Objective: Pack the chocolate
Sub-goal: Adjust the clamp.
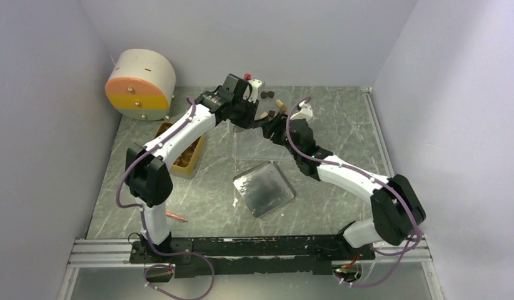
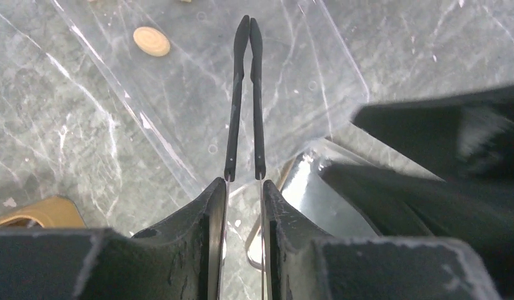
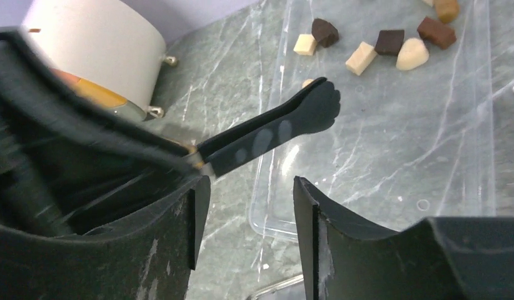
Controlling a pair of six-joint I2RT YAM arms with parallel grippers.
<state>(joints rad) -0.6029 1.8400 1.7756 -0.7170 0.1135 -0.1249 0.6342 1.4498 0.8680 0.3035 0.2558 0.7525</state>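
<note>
Chocolate (image 3: 390, 41) lies loose at the far end of a clear tray (image 3: 429, 156) in the middle of the bench (image 1: 198, 200): dark brown, mid brown and cream pieces in a scattered cluster. One round cream piece (image 2: 151, 41) sits apart from them on the tray floor, near the tips of black tongs (image 2: 236, 94).

The left fingers (image 2: 244, 187) are clamped on the handle end of the tongs, squeezing the two blades together so the tips meet. Nothing shows between those tips, and they hang above the tray, just beside the round piece and not touching it.

The right fingers (image 3: 249, 187) stand wide apart with nothing between them, over the tray's near left corner, close to the tongs. Both arms meet over the far middle of the bench.

A gold box (image 1: 189, 159) lies left of the tray, partly hidden under the left arm. A square metal lid (image 1: 264, 189) lies near of the tray. A cream drum (image 1: 141, 84) with an orange and yellow face stands in the far left corner. A red pen (image 1: 176, 217) lies by the left arm's base.
</note>
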